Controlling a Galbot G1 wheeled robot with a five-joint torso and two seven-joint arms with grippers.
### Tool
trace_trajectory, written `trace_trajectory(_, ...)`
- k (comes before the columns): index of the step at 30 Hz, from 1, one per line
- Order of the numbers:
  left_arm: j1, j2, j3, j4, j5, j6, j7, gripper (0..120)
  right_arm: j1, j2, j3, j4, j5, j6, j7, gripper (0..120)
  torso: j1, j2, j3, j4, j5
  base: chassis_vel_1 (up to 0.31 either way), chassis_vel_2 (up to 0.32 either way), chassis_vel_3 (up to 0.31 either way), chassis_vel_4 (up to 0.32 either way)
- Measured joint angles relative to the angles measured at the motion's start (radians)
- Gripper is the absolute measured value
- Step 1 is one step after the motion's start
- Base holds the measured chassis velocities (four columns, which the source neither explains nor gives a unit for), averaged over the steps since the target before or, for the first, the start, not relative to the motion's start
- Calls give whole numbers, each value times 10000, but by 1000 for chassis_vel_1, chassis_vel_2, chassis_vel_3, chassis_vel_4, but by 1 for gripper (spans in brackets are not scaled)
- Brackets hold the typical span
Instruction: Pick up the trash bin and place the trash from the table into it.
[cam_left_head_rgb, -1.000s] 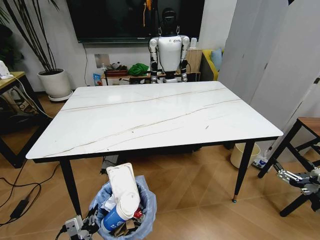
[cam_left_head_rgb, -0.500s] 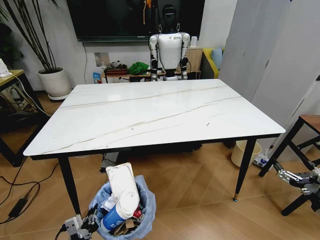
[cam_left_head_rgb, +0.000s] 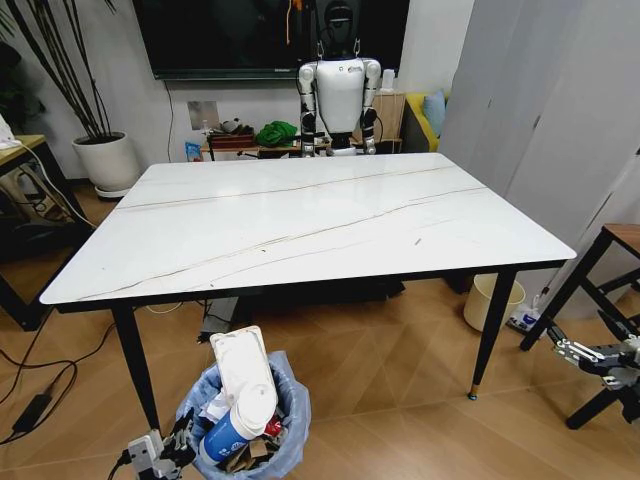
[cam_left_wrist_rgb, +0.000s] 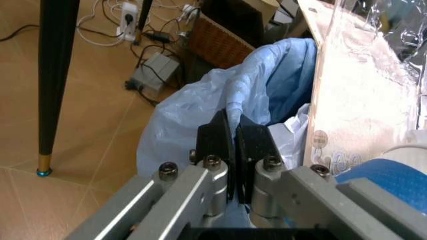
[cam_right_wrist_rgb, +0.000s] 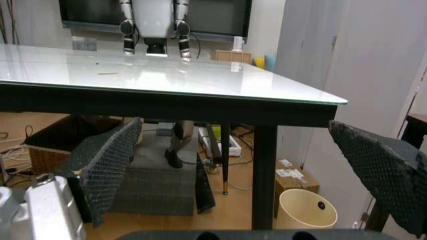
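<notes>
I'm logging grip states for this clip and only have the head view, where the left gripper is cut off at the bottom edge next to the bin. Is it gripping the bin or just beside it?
Observer: It is gripping. The left wrist view shows the left gripper with its jaws shut on the light blue bag at the rim of the trash bin.
Operator: And the right one, low beside the table?
Observer: In the right wrist view the right gripper has its jaws wide open with nothing between them. It faces the black edge of the table.
</notes>
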Motion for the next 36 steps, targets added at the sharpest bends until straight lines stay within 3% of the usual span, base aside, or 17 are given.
trace_trajectory(36,-160,-70,60,247,-96,14,-22,0,0,0,1,0,0,0,0,100,-843,-1510,-657,1,0,0,0,0,0)
